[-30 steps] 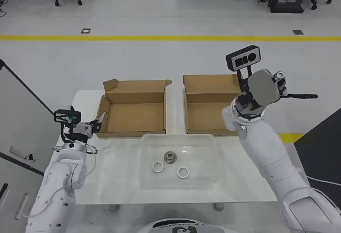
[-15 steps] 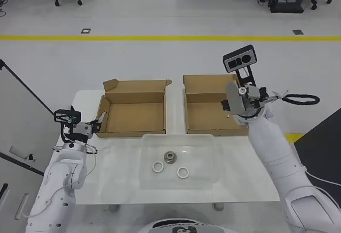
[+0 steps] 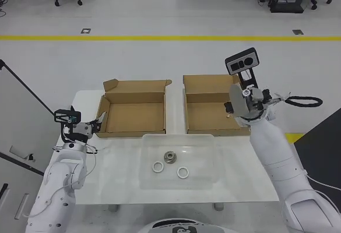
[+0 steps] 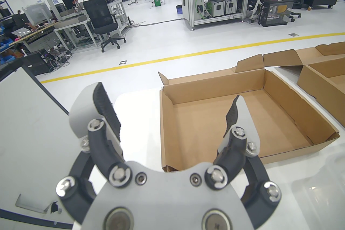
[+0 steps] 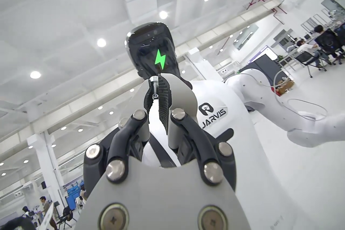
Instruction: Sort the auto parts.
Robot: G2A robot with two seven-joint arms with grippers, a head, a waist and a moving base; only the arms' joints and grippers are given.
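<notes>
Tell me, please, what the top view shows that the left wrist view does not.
Top view adds: two white rings and a grey metal part in the clear tray, and the right gripper above the right box. Left wrist view adds: the ribbed pads of the left gripper. Shared: the open left gripper beside the empty left box, and part of the right box.

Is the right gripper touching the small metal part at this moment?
Touching. The right wrist view shows the right gripper shut on the small metal part, which sits pinched at its tips with no gap on either side.
</notes>
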